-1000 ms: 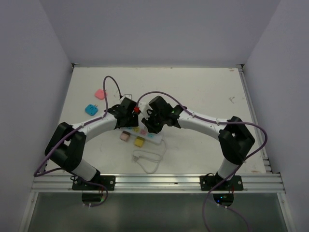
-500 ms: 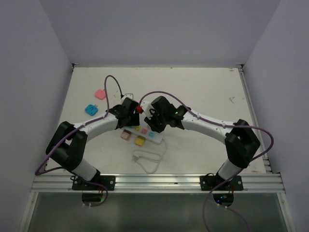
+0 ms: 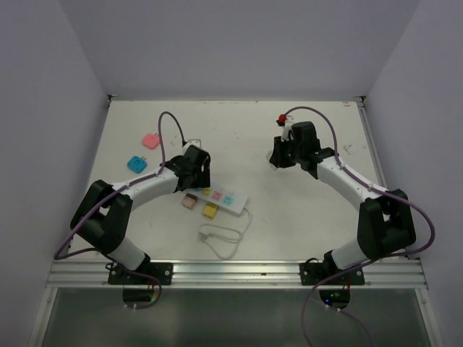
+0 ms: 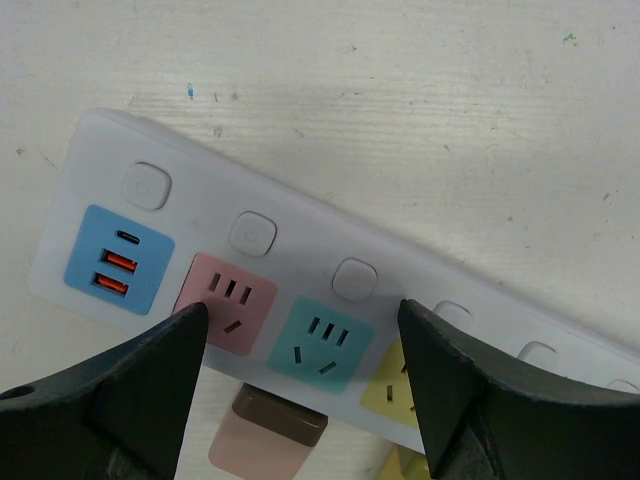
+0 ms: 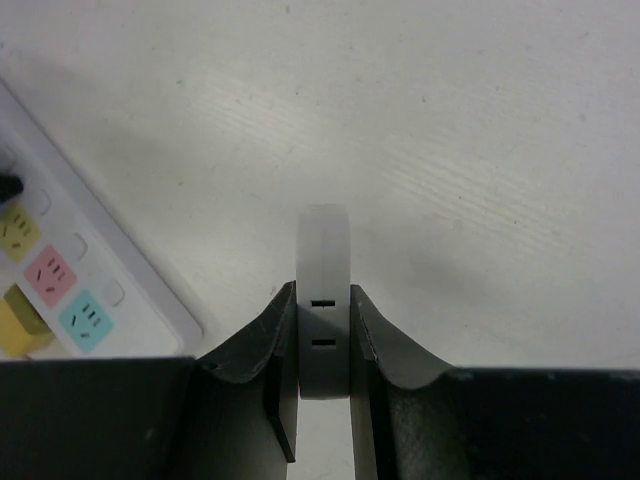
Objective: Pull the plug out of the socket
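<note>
White plug (image 5: 323,300) clamped in the right gripper (image 3: 278,155), well apart from the socket (image 3: 217,196).
By the near edge of the table (image 3: 304,217) lies the looped cord (image 3: 221,238). Just beyond, left of centre, the socket lies flat, with a pink block (image 3: 189,203) and a yellow block (image 3: 209,211) beside its near side. The left gripper (image 4: 302,310) hovers over it, fingers spread. The right gripper is farther back, toward the right edge.

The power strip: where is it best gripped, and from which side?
The power strip lies flat, so probably from above, across its narrow width at the blue USB end; a pink plug crowds the long edge further along.
</note>
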Controlling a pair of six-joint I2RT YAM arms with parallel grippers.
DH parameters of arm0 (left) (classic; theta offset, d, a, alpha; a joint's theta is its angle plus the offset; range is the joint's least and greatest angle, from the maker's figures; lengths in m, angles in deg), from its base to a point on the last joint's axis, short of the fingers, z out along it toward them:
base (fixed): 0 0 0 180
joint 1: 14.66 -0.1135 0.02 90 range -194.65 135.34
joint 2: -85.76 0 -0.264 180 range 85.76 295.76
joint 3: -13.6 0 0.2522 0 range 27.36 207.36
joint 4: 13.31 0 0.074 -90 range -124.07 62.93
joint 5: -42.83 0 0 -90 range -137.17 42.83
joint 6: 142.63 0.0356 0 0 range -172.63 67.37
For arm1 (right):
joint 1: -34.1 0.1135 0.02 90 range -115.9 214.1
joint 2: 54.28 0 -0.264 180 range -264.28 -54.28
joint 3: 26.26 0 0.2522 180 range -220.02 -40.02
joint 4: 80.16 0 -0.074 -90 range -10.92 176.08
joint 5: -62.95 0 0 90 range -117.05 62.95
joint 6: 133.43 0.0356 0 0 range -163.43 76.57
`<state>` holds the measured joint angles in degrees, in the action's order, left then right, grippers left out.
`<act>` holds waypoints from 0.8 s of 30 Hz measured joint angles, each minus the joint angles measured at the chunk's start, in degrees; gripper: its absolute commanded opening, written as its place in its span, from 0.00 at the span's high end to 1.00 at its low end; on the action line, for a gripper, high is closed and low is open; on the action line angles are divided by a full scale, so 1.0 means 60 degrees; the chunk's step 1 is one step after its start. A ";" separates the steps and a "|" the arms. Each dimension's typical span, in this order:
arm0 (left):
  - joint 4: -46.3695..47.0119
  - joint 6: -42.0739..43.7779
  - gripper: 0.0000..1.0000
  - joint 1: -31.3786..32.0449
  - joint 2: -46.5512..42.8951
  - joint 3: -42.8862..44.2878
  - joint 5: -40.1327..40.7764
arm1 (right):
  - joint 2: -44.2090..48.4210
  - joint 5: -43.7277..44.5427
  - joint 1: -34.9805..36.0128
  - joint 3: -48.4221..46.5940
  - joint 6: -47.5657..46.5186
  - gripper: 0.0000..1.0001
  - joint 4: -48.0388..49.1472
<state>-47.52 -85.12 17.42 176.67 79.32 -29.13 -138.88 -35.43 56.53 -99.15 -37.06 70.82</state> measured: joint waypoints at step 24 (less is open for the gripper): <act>-0.0073 0.0011 0.15 0.0033 0.0138 0.0226 -0.0047 | -0.5005 -0.1719 -0.1847 -0.1938 0.4517 0.08 0.2754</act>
<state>-47.96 -85.05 17.62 177.50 80.68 -29.41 -168.91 -45.75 45.45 -110.78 -9.96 87.34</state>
